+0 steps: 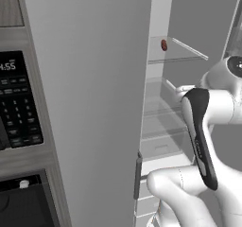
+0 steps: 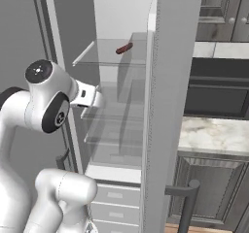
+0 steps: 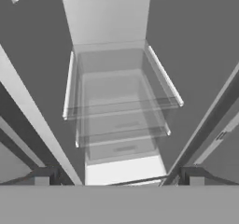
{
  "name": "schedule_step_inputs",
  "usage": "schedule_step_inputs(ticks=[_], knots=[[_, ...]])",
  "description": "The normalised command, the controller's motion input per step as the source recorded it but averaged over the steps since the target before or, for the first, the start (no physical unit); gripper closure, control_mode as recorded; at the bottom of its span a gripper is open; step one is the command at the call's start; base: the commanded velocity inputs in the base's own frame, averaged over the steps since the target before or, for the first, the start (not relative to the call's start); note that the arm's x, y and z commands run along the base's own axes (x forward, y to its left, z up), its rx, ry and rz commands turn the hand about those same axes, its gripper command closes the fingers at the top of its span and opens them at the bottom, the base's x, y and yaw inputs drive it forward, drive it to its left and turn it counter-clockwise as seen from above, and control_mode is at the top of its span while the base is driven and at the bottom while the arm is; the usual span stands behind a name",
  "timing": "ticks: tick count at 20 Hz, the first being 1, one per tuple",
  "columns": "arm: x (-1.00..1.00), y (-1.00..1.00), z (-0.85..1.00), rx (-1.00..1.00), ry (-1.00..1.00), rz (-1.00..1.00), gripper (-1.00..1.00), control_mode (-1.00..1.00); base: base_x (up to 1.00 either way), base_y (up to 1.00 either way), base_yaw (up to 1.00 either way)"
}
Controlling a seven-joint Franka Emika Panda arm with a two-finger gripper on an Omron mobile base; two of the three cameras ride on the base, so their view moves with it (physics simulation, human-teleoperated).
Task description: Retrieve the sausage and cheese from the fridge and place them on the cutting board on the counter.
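The fridge (image 1: 94,103) stands with both doors swung open. The sausage (image 1: 164,45), a small reddish-brown link, lies on the upper glass shelf (image 2: 112,57) toward the back; from the right side the sausage (image 2: 124,48) shows near the door edge. My gripper (image 3: 119,181) is open and holds nothing, and it points into the fridge at the lower glass shelves (image 3: 121,106), below the sausage's level. The cheese and the cutting board are out of view. Part of the marbled counter (image 2: 214,135) lies to the right, beyond the open fridge door (image 2: 165,106).
White drawers (image 2: 114,198) fill the bottom of the fridge. A black oven control panel (image 1: 16,103) sits left of the left door. The right door's bar handle (image 2: 187,203) juts out low. Dark cabinets (image 2: 219,13) hang above the counter.
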Motion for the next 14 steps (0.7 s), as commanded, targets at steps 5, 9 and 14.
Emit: schedule_step_inputs(ticks=[5, 9, 14], knots=[[0.55, 0.00, 0.58, 0.00, -0.14, -0.03, -1.00, -1.00, 0.00, 0.00, 0.00], [0.32, -0.07, 0.49, 0.00, -0.21, 0.00, -1.00, -1.00, 0.00, 0.00, 0.00], [0.04, -0.19, 0.48, 0.00, -0.17, 0.00, -1.00, -1.00, 0.00, 0.00, 0.00]])
